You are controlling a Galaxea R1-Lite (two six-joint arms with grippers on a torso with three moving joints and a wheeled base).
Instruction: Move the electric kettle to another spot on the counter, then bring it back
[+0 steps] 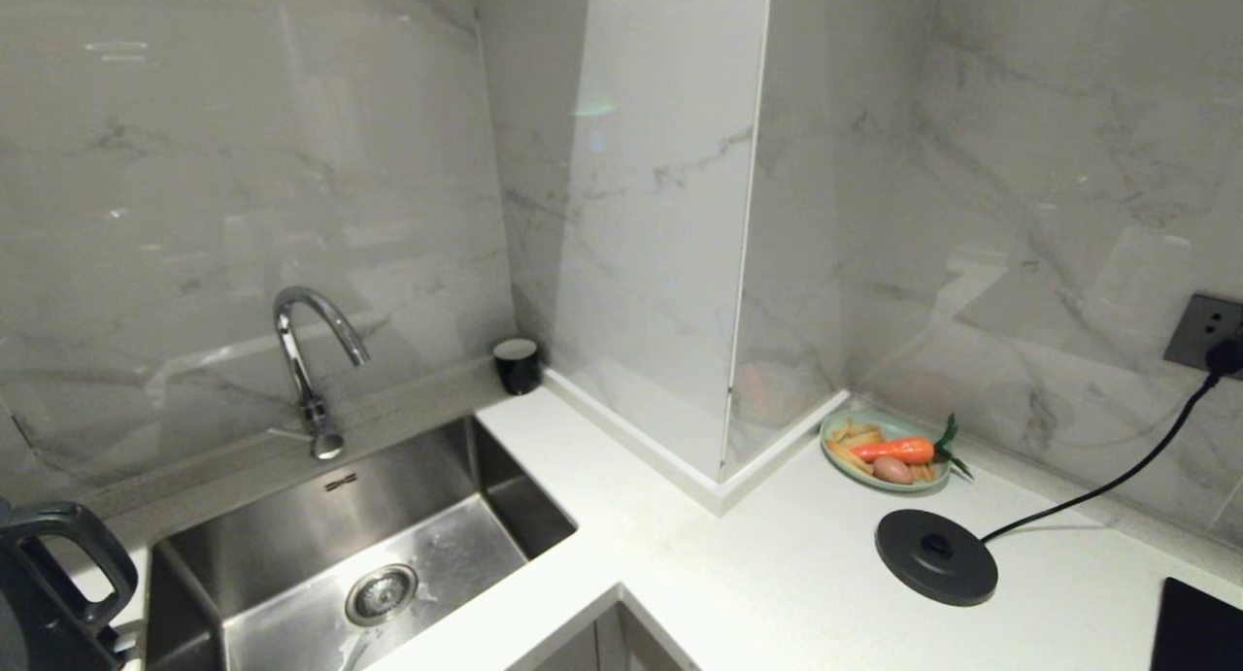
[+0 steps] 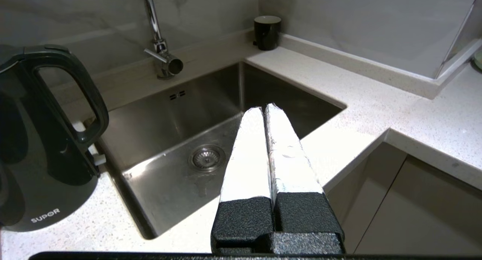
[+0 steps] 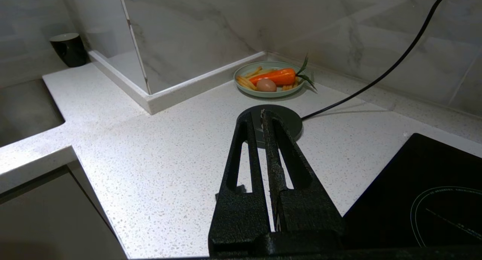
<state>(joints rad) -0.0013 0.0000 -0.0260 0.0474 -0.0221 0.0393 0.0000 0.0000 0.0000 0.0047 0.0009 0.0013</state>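
One dark grey-black jug kettle with a black loop handle (image 2: 41, 139) stands upright on the white speckled stone counter (image 1: 777, 574), at the far left of the scene beside the left edge of the sink, and only its handle and side show at the head view's lower left corner; one flat black round base disc (image 1: 936, 556) with one black cord (image 1: 1117, 482) lies well apart from it on the right stretch of counter, the cord running up to a dark wall socket (image 1: 1204, 329); one stainless steel sink basin (image 1: 369, 554) sits between them, with one curved chrome tap (image 1: 309, 360) behind it; one small black cup (image 1: 517, 364) stands in the far corner by the marble wall; one pale green plate (image 1: 855, 467) holds one orange carrot (image 1: 898, 449), one brownish egg-shaped piece and some yellow sticks; one black glass hob (image 1: 1199, 627) shows at the near right corner.

The left gripper (image 2: 263, 109), its two fingers wrapped in white tape, is pressed fully together and holds nothing; it hangs over the near edge of the sink, to the right of the kettle and apart from it; the right gripper (image 3: 256, 115), two bare black fingers, is likewise closed tip to tip with nothing between, poised above the counter just short of the base disc.
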